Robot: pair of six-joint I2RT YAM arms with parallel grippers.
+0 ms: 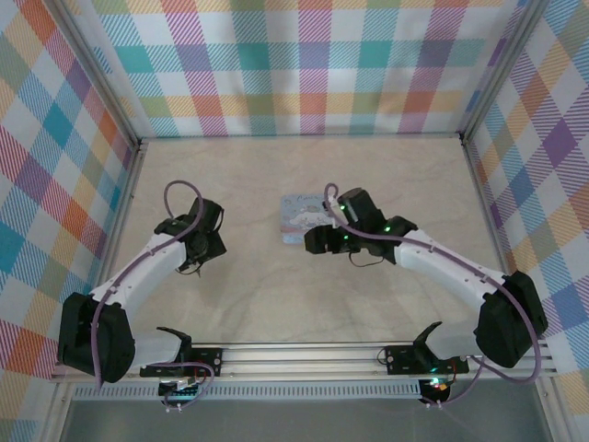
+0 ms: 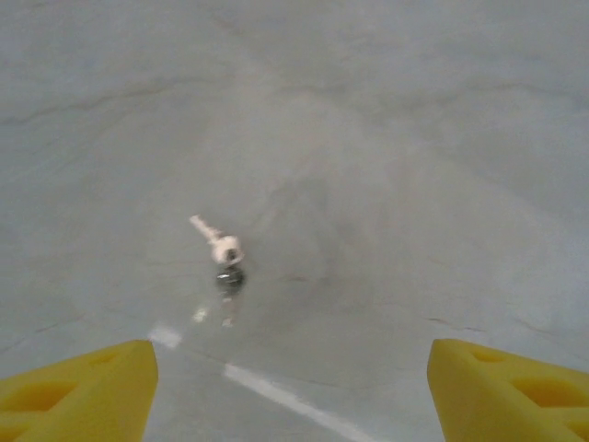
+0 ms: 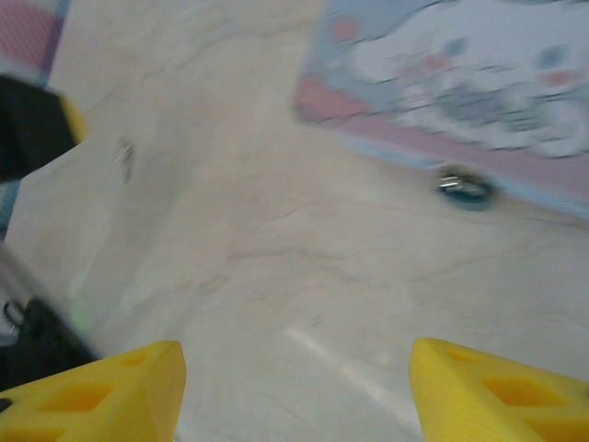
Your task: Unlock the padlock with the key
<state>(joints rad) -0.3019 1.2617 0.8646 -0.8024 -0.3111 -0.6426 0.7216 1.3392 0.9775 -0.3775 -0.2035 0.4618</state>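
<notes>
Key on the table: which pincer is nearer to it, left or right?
Left. The left pincer hangs open with the key just ahead of it. The right pincer is farther off, open near the padlock and pale blue tin.

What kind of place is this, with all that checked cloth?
Probably a robot test booth, not a home: plaid cloth walls on a metal frame, a marble-look table, left arm and right arm bolted to a rail.
</notes>
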